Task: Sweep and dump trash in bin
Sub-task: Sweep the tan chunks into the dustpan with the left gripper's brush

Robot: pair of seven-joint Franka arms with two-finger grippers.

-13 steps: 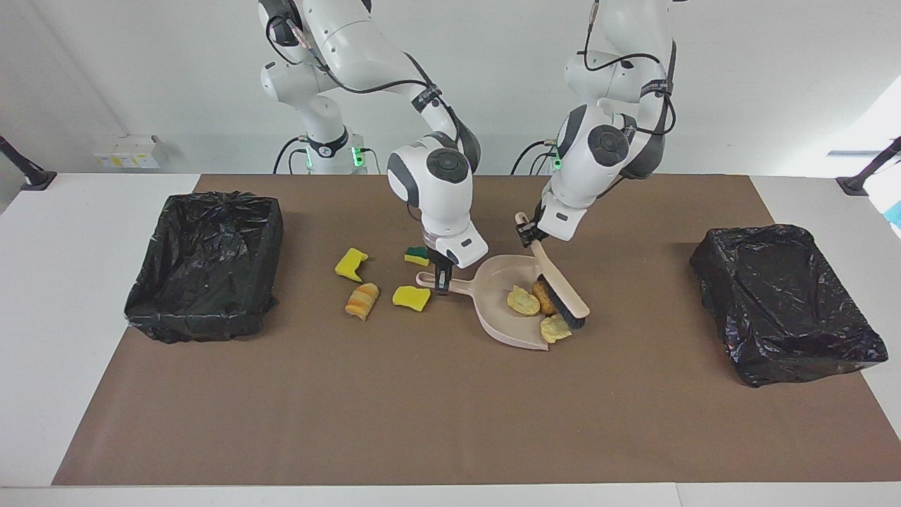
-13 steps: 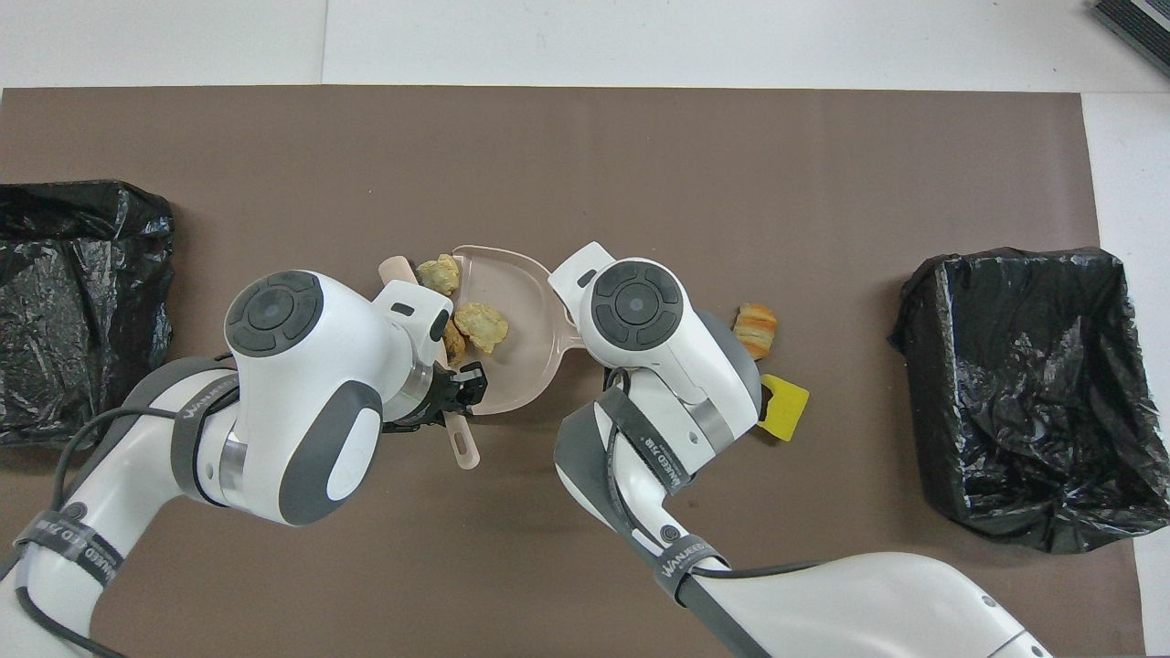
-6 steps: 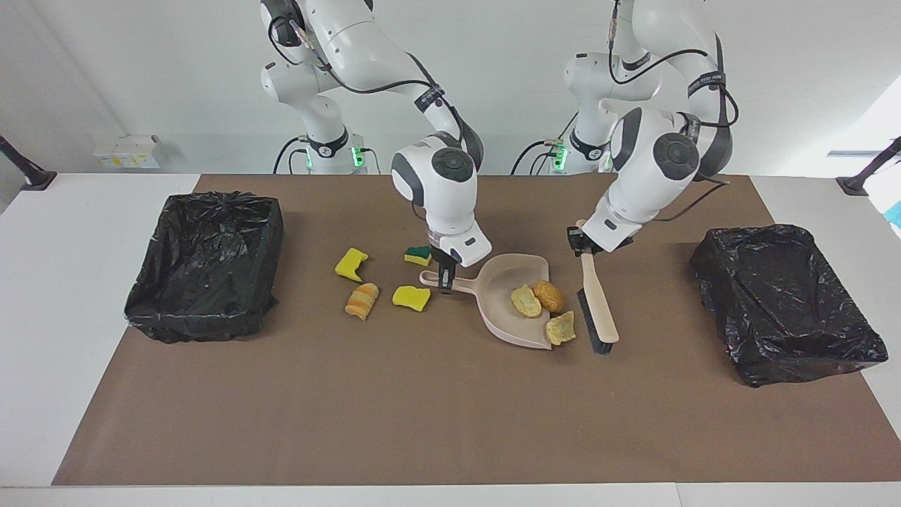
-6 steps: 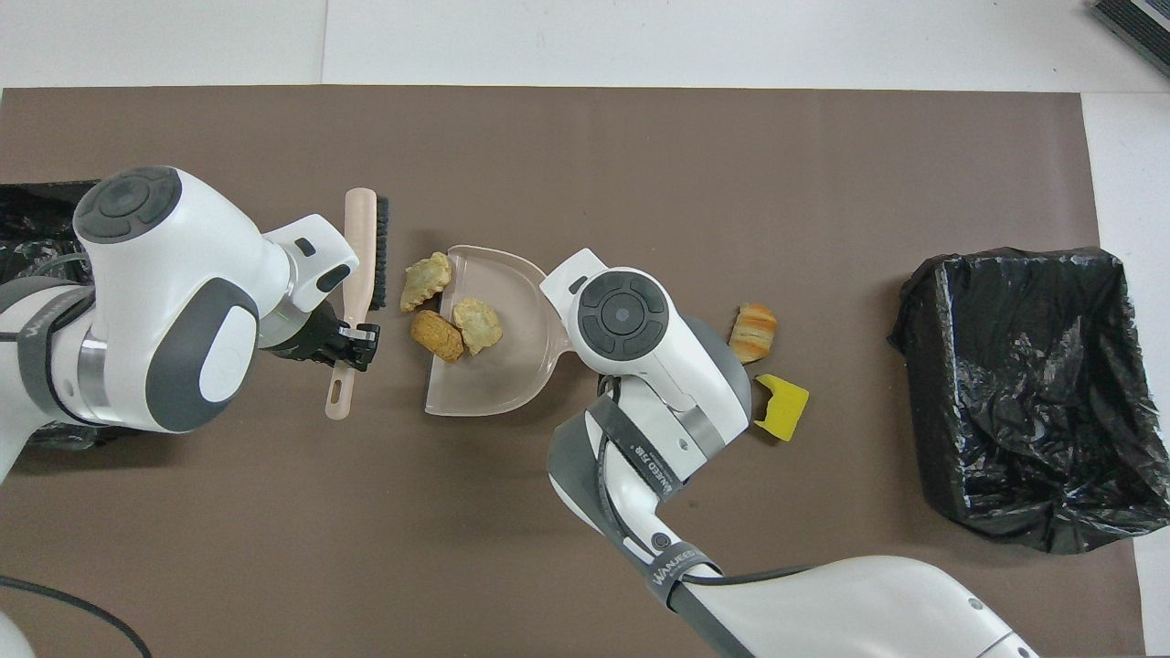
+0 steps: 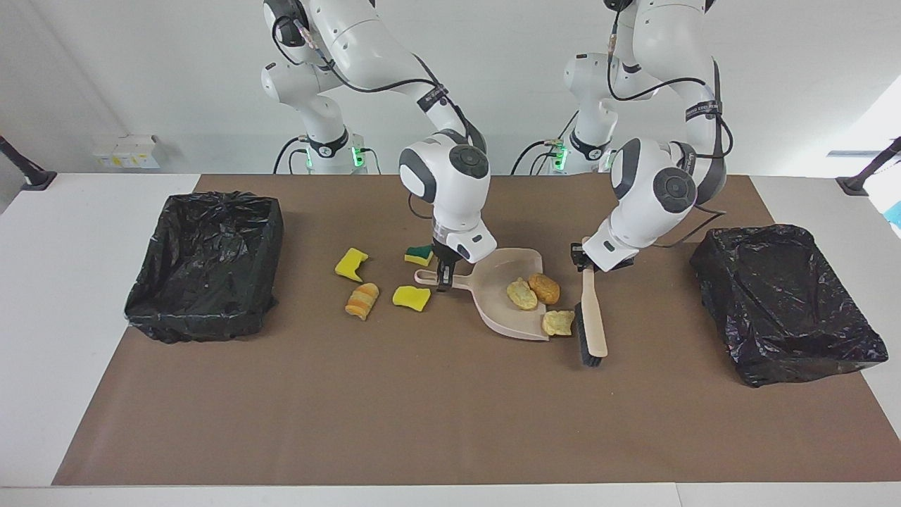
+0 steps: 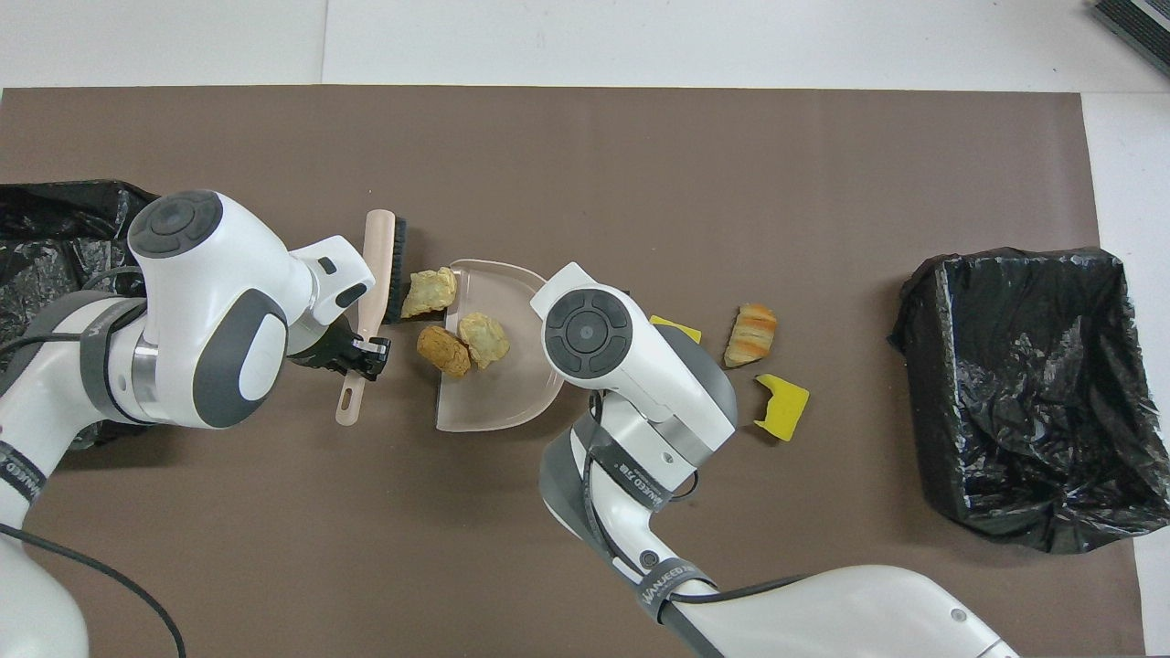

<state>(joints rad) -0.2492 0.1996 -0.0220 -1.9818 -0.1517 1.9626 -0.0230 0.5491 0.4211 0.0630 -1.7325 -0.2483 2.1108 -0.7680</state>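
Brown mat: left gripper point(image 5: 583, 262) jaws clamp brush point(image 5: 592, 325) beside trash point(image 5: 557, 322); right gripper point(image 5: 442, 281) jaws clamp dustpan point(image 5: 508, 318).

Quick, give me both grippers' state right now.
Left gripper: shut on the brush handle, bristles beside the dustpan's mouth.
Right gripper: shut on the dustpan handle.

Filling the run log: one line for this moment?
left gripper: shut on brush | right gripper: shut on dustpan | in pan: one lump | at lip: two lumps
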